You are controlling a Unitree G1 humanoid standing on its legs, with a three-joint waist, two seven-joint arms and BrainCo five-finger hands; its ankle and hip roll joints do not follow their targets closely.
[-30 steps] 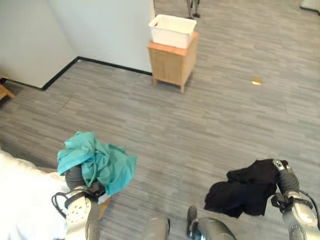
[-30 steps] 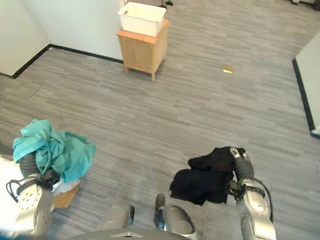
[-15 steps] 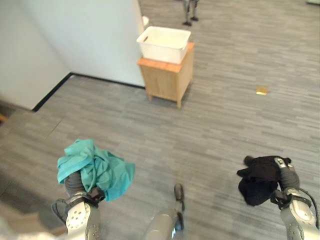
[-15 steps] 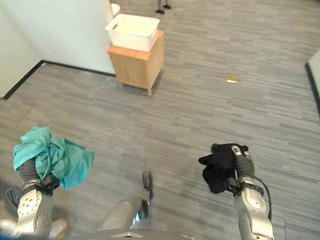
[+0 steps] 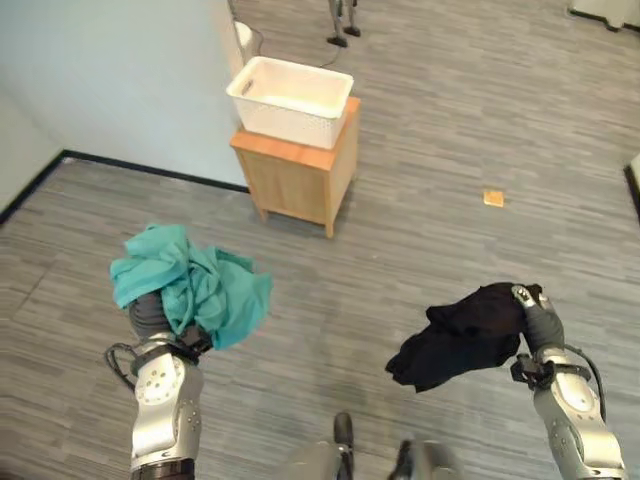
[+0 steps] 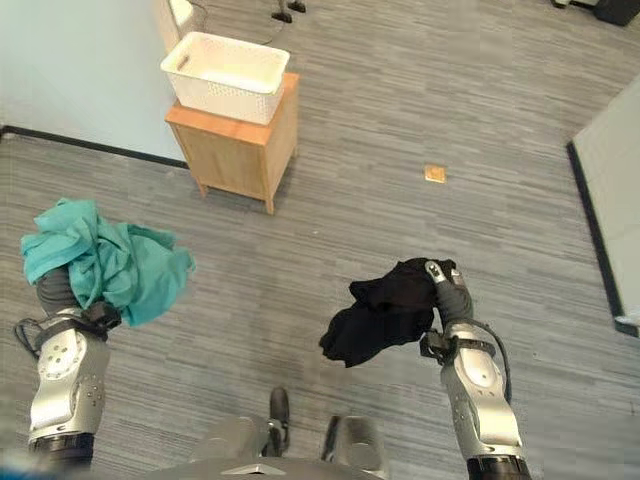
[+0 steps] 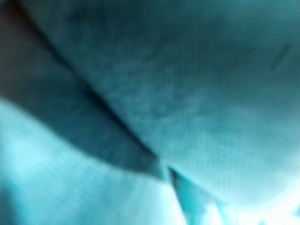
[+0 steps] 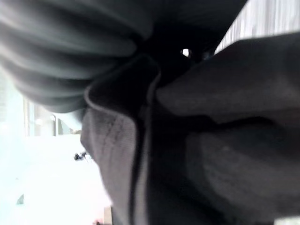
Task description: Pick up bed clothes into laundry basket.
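Note:
A bunched teal cloth point(image 5: 195, 288) rides on my left hand point(image 5: 148, 320), held above the floor at the lower left; it also shows in the left wrist view as teal cloth point(image 7: 178, 93). My right hand point(image 5: 538, 322) at the lower right is shut on a black cloth point(image 5: 462, 335), which hangs to its left; the dark folds of the black cloth point(image 8: 211, 154) show in the right wrist view. The white laundry basket point(image 5: 262, 112) stands on a small wooden cabinet point(image 5: 295, 182) ahead, against the wall.
A pale wall point(image 5: 110, 90) with a dark skirting runs along the left. A small tan scrap point(image 5: 493, 198) lies on the grey floor to the right of the cabinet. A light panel point(image 6: 618, 190) borders the right side. Another robot's legs point(image 5: 340, 20) rise behind the basket.
The camera has moved on toward the cabinet, and the white bed has left the view. The black cloth swung in and now hangs spread out again. Both cloths stay with the hands.

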